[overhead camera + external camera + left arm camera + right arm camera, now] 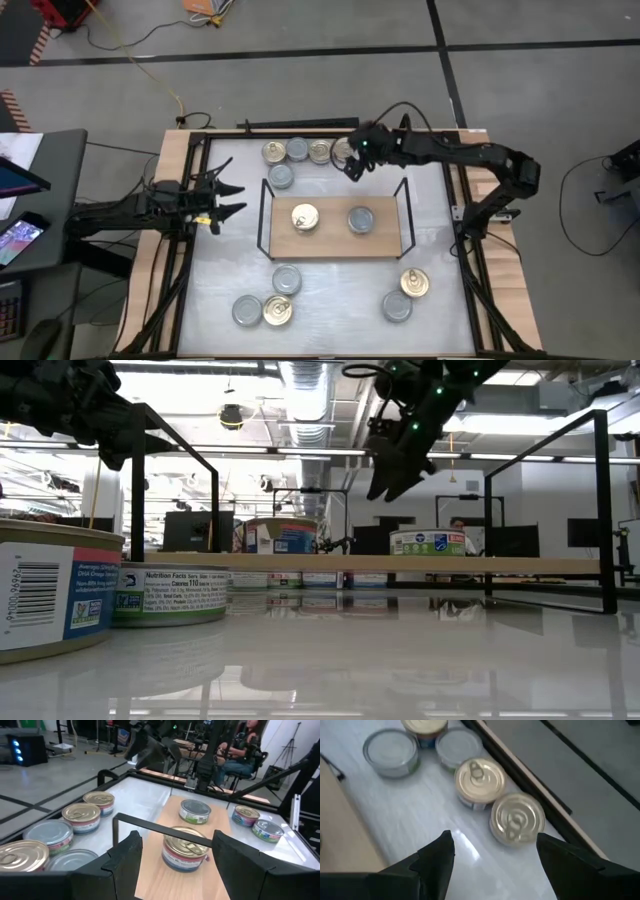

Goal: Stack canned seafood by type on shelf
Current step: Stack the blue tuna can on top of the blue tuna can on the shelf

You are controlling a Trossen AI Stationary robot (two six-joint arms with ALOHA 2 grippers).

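The shelf (333, 246) is a wooden board with black wire ends. A gold-lidded tin (305, 217) and a silver-lidded tin (361, 219) rest flat on it. Several more tins stand in a row at the table's far edge, among them three gold-lidded ones (518, 818) (480, 778). My right gripper (355, 164) hangs open above that row, tilted down, with nothing between its fingers (492, 856). My left gripper (225, 198) waits open at the table's left edge, level, facing the shelf (175, 862).
More tins sit on the near side of the table: three at the near left (287, 279) (247, 310) (277, 311) and two at the near right (415, 283) (396, 306). The shelf's wire ends (404, 205) rise above the board. A person sits beyond the table (240, 755).
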